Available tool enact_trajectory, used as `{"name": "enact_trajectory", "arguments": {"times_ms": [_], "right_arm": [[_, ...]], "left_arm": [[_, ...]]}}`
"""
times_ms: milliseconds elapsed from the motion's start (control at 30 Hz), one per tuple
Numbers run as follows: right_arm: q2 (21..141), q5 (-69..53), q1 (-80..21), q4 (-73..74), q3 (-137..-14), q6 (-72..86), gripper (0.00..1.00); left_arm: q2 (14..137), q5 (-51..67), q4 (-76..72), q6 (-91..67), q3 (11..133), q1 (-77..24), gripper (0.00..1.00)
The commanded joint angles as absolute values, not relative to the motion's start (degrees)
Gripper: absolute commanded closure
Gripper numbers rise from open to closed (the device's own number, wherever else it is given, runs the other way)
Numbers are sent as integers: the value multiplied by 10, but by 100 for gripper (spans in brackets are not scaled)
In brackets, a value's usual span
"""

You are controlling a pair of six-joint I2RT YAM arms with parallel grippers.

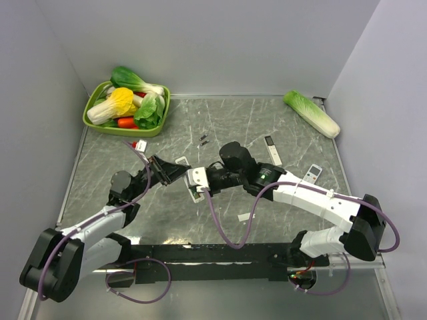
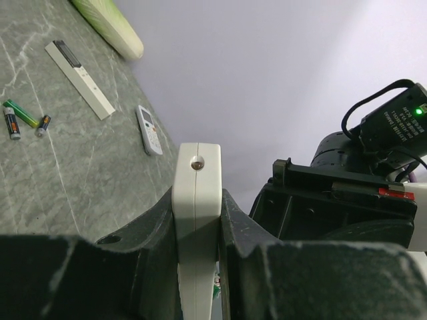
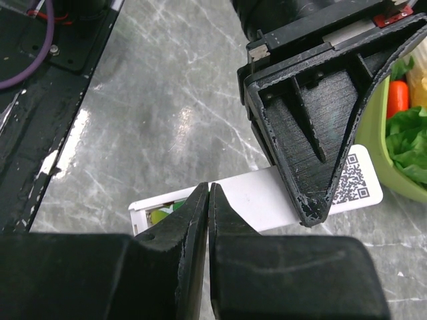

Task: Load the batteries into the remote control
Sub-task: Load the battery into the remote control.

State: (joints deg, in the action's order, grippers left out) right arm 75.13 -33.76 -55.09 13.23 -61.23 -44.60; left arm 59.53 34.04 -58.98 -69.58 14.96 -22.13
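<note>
**Top external view.** The left end effector [image 1: 175,172] clamps the remote control [image 1: 196,195] over the centre of the tabletop [image 1: 240,120]. The right end effector [image 1: 199,183] bears on it from the right.

**Left wrist view.** The remote control is pinched between the left fingers [image 2: 150,230]. A green battery [image 2: 21,113] lies well apart on the tabletop.

**Right wrist view.** The right end effector is fully closed with nothing visible between its tips, which sit just over the green-lined recess [image 3: 160,215].

**Step judged:** seating a battery, though whether a cell lies inside cannot be told. The next move probably calls for fetching a battery and aligning it lengthwise with the recess.
</note>
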Motion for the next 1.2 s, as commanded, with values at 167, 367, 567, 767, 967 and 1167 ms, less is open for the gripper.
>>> {"name": "enact_trajectory", "arguments": {"times_ms": [167, 367, 567, 767, 967, 1167], "right_arm": [[784, -330, -536, 159, -551, -421, 93], [777, -339, -528, 99, -507, -389, 93], [778, -336, -528, 68, -487, -370, 86], [751, -313, -533, 47, -490, -345, 75], [673, -323, -537, 13, -502, -302, 59], [624, -333, -537, -30, -501, -218, 44]], "left_arm": [[536, 297, -777, -777, 143, -227, 98], [536, 253, -855, -815, 112, -227, 98], [537, 250, -882, -820, 107, -226, 98], [514, 258, -799, -775, 111, -226, 98], [466, 235, -652, -677, 98, -226, 98], [471, 227, -643, -657, 86, -226, 98]]}}
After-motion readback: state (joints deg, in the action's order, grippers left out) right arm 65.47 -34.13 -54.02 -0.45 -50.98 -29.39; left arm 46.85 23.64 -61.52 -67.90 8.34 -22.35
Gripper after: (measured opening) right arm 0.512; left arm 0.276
